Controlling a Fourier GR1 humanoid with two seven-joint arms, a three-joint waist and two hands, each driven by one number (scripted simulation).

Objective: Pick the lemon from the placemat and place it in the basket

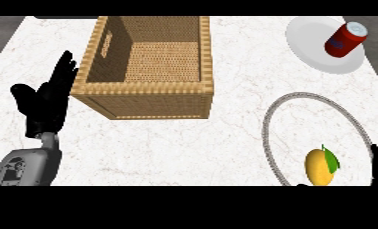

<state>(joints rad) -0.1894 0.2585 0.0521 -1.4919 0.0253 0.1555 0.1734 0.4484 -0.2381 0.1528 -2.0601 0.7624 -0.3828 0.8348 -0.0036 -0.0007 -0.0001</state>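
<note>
1. The lemon (320, 167) lies low on the right side, inside the placemat (275, 123). It sits close to the mat's near edge.
2. Its long side runs up and down in the head view, so it points away from the robot. A hand coming from below would meet its end first, not its side — I think the fingers would need to close across its short width.
3. The lemon is yellow, smooth and egg-shaped. A small green leaf sticks out on its right side.
4. The mat is round and white like the counter (184, 148), with a grey rope-like rim.
5. The right hand is almost out of sight. Only small dark bits show at the lower right, just beside the lemon. I cannot tell how its fingers are. Still, it is the nearer hand by far.
6. The basket (148, 90) stands well apart, up and to the left of the lemon. It is woven, tan, open on top — nothing is in it. The lemon must travel left and away to get there.
7. The left hand (46, 100) rests at the left edge, beside the basket. Its fingers are straight and point up.
8. Far right at the back, a red can (345, 39) stands on a white plate (310, 48).
</note>
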